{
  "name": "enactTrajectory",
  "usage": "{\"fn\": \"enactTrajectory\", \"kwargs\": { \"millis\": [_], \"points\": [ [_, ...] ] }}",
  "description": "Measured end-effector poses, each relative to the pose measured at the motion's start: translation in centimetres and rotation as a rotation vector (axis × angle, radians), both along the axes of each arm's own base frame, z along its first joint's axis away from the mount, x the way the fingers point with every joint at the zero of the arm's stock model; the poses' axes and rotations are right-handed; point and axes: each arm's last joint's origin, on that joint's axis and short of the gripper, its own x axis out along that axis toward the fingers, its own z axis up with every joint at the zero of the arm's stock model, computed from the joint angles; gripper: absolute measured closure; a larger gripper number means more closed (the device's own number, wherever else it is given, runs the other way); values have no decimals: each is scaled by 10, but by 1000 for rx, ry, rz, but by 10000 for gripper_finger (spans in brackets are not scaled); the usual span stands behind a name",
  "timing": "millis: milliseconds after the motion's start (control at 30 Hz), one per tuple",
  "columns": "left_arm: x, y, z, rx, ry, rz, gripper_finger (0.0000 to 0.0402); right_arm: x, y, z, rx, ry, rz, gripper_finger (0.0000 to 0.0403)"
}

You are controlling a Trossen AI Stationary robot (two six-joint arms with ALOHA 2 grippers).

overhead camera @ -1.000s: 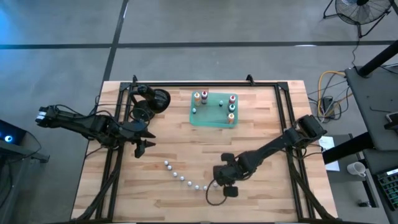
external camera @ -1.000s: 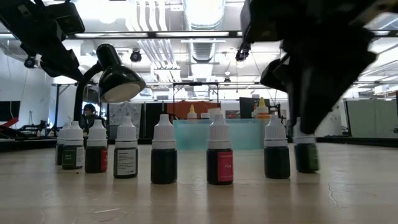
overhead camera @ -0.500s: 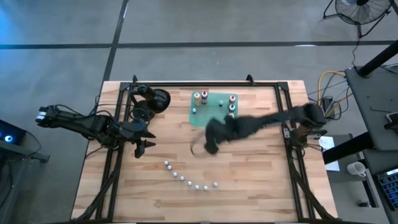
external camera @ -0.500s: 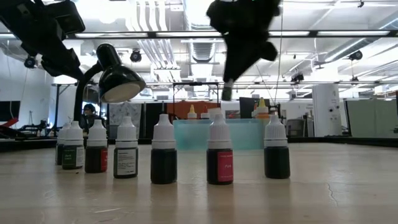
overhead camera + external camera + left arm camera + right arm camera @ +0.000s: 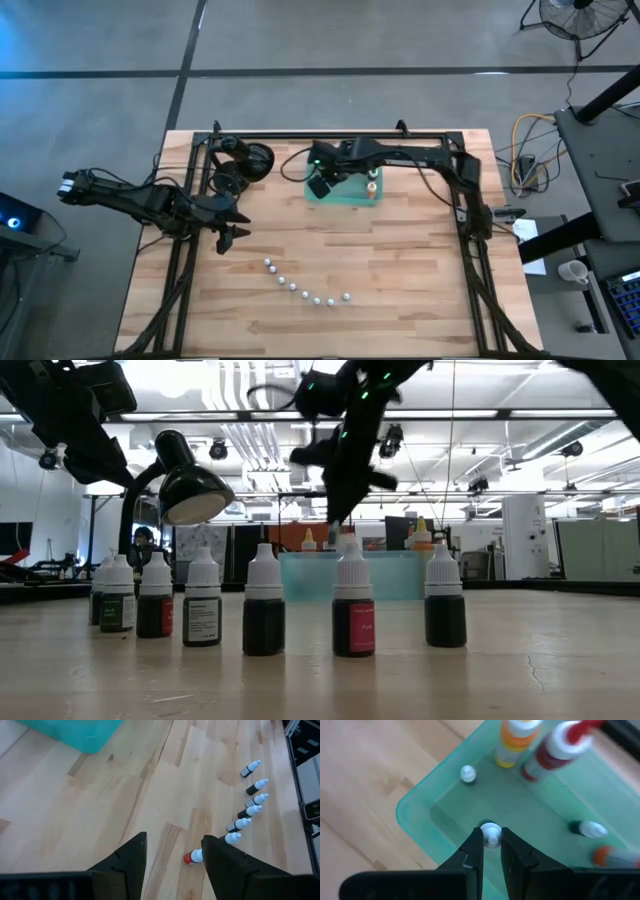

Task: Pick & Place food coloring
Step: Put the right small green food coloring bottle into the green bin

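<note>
Several small white-capped food coloring bottles (image 5: 305,285) stand upright in a curved row on the wood near the near edge; the low view shows them (image 5: 263,615) close up, and the left wrist view shows them (image 5: 250,802) as well. The translucent green tray (image 5: 340,199) lies at the far middle of the table. An orange bottle (image 5: 512,742), a red bottle (image 5: 552,752) and small bottles stand in the tray (image 5: 410,810). My right gripper (image 5: 490,839) hangs over the tray's near-left part, shut on one small bottle. My left gripper (image 5: 172,847) waits open above the table's left side. My right gripper pinches a small bottle by its white cap (image 5: 490,831) between the two fingertips. The fingers come from above, pointing down. The bottle hangs upright below them, lifted clear over the tray's floor (image 5: 520,805); its body is hidden under the cap.
A black desk lamp (image 5: 250,160) stands at the far left of the table, beside my left arm. Dark metal rails (image 5: 460,190) run along both sides and the far edge. Bare wood (image 5: 330,245) lies between the row of bottles and the tray.
My right gripper has risen from the right end of the bottle row near the near edge and swung fast toward the far edge, ending over the tray. The bottle it was shut on went with it, lifted clear of the wood; the rest of the row stayed put.
</note>
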Motion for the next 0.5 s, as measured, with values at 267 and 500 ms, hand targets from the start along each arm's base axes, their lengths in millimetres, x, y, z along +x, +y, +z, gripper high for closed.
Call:
{"fn": "enactTrajectory", "kwargs": {
  "millis": [267, 500],
  "points": [
    [-1, 0, 1, -31, -8, 10, 239, 30, -25, -44, 34, 120, -3, 365],
    [-5, 1, 3, -41, -28, 14, 239, 42, -39, -55, 56, 105, -14, 357]
  ]
}}
